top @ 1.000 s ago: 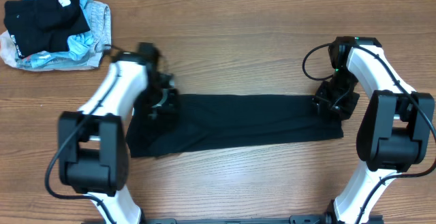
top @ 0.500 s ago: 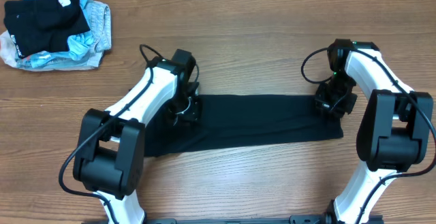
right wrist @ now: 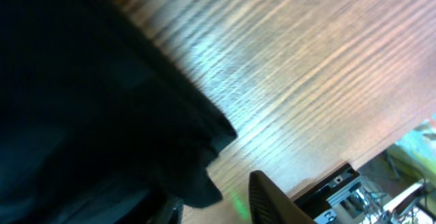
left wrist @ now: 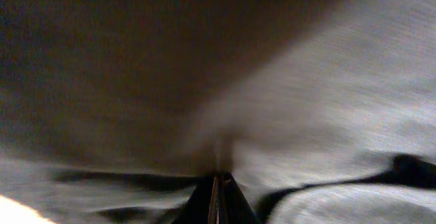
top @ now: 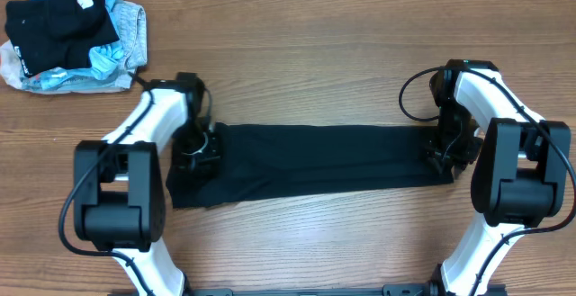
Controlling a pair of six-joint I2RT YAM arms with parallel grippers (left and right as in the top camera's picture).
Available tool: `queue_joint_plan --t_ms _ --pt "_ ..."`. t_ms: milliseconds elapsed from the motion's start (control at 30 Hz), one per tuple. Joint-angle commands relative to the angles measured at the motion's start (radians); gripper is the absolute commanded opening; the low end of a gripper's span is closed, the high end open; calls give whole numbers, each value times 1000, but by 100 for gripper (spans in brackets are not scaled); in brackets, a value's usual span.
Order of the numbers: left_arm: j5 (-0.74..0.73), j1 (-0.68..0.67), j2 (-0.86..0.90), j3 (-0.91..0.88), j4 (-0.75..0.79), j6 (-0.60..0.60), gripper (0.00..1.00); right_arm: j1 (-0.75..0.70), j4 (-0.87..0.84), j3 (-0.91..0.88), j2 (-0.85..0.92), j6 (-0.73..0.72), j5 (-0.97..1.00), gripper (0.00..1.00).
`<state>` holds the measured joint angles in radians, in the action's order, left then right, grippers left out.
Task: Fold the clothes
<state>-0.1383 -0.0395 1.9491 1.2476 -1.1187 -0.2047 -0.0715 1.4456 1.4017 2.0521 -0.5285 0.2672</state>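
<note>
Lying as a long black strip on the table (top: 315,71), the clothes (top: 324,159) are stretching between both arms. The left gripper (left wrist: 216,195) is smoothing the left end, jaws pressed together. The right gripper (right wrist: 218,198) is hovering at the right end, jaws narrowly parted.

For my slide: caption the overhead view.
Left gripper smooths one end of a flat black garment; right gripper sits at the other end.

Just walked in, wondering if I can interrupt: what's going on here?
Two robot arms are folding a black garment, which lies as a long strip across the wooden table. The left gripper is shut, smoothing its left end; the right gripper sits at the right end with jaws apart, not clamping. A pile of other clothes sits at the far left corner.
</note>
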Motion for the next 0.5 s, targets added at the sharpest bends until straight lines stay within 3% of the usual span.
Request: queue_joint_plan --t_ms 0,300,467 --pt "46 41 9 -7 -3 -14 4 -3 11 20 -29 -35 36 38" --pt "121 126 -10 106 -100 -45 4 -3 250 86 -29 -377 253 38" --pt "111 115 -49 236 -151 -43 4 -3 238 133 -81 -389 248 42"
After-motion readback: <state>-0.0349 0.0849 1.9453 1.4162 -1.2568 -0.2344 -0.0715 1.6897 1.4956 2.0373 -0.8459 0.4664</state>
